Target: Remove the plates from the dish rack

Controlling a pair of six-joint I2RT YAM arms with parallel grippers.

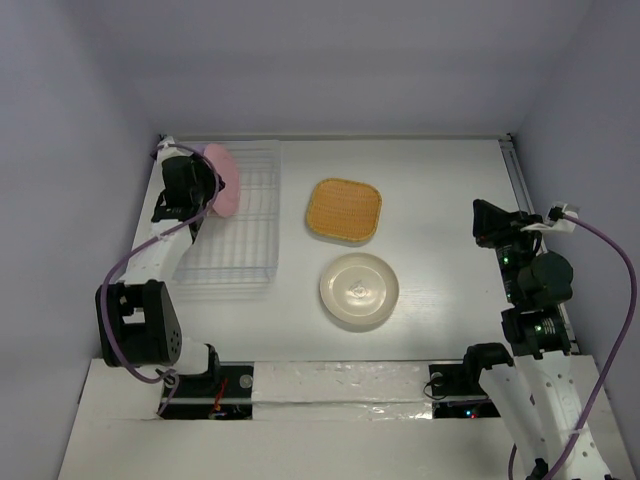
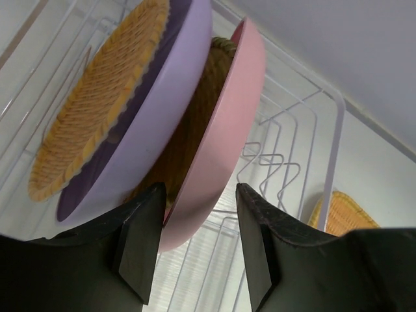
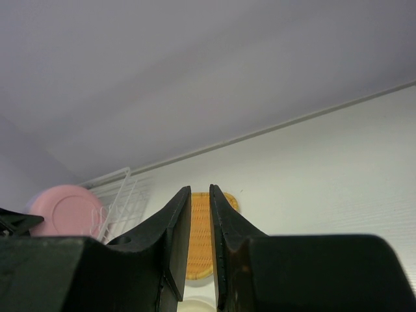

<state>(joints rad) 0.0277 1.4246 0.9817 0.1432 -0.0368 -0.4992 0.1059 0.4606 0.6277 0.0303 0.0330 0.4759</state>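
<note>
Pink plate [image 1: 226,180] stands on edge in dish rack [image 1: 245,250], flat side rightward.

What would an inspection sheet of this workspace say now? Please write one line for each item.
Surface: white table, no spills seen.
Job's things: dish rack at the far left holds the pink plate, purple plate and round orange plate on edge; orange square plate and cream plate lie flat on the table.
Clutter: nothing seen.
Grippers: left gripper has its jaws open astride the pink plate's rim; right gripper hangs at the right, jaws a narrow gap apart, empty.
Cables: left cable and right cable, both purple, loop beside their arms.
Surroundings: plain pale walls on three sides.
</note>
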